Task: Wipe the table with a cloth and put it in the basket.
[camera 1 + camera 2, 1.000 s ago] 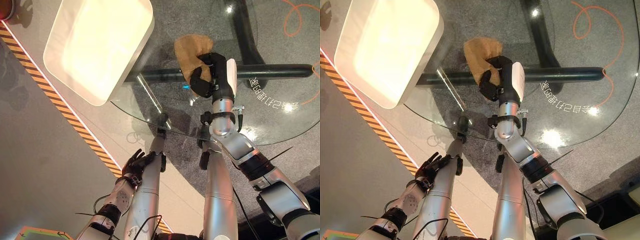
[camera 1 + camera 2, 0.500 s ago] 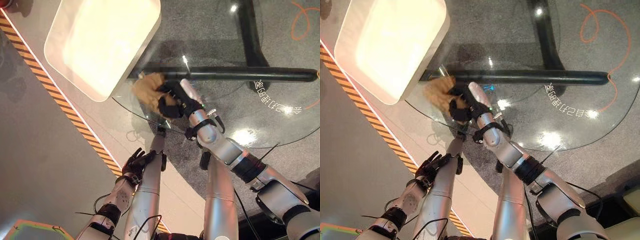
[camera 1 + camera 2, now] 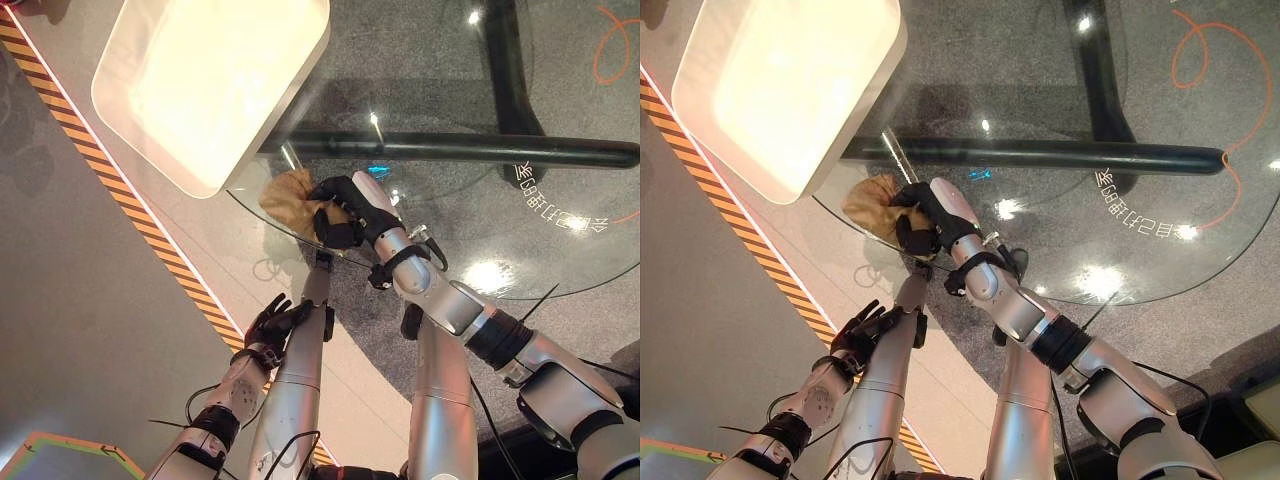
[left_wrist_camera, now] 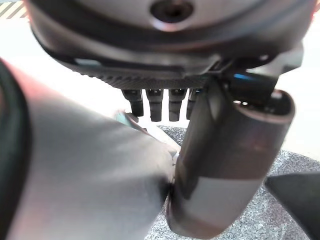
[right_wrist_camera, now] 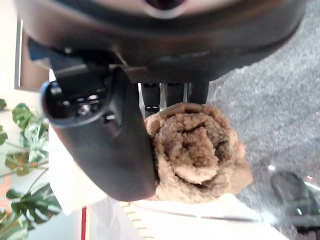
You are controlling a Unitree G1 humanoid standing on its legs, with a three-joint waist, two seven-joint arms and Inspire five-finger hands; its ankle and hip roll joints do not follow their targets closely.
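A tan cloth [image 3: 283, 196] lies bunched on the round glass table [image 3: 455, 195], close to its near left edge. My right hand [image 3: 342, 212] is shut on the cloth and holds it against the glass. In the right wrist view the cloth [image 5: 197, 150] shows as a rolled wad between the thumb [image 5: 112, 145] and the fingers. The white basket [image 3: 210, 85] stands just beyond the cloth, at the table's left edge. My left hand [image 3: 274, 324] hangs low below the table's rim, fingers relaxed and holding nothing.
A black bar of the table's base [image 3: 480, 150] runs under the glass. Orange-and-black striped tape [image 3: 130, 200] crosses the floor on the left. An orange line [image 3: 610, 45] loops on the glass at the far right.
My right hand has swept the cloth from the middle of the glass towards the near left edge, ending beside the basket. The left hand has stayed where it was.
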